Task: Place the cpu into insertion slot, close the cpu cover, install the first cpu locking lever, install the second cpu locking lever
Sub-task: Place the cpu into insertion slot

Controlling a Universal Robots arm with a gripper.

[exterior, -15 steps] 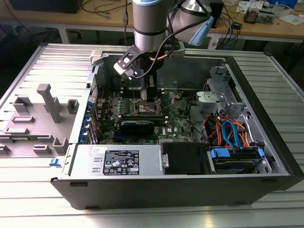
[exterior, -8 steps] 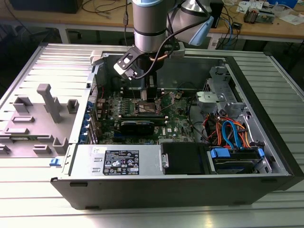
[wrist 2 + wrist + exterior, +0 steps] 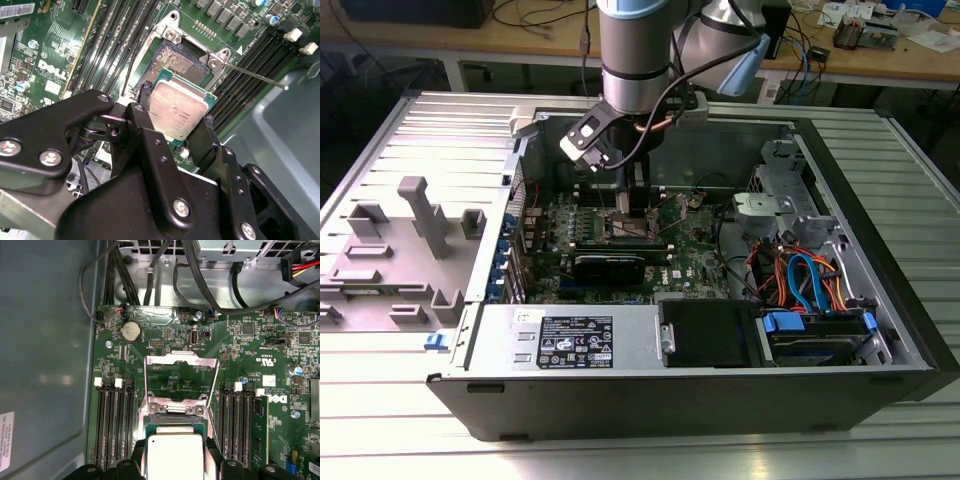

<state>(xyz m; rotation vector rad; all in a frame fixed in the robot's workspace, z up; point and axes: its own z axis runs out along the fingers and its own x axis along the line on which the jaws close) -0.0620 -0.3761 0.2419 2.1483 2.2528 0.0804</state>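
The cpu (image 3: 177,112) is clamped by its edges between the gripper's (image 3: 177,107) two black fingers (image 3: 150,142), silver top up. It hangs partly over the open socket (image 3: 172,57), whose pin field shows beyond it. In the first wrist view the cpu cover (image 3: 181,358) is swung back, on the far side of the socket from the cpu (image 3: 175,457). A thin locking lever (image 3: 255,77) sticks out free from a socket corner. In the exterior view the gripper (image 3: 625,205) reaches down into the open computer case (image 3: 880,390), over the motherboard (image 3: 705,255), left of the case's middle.
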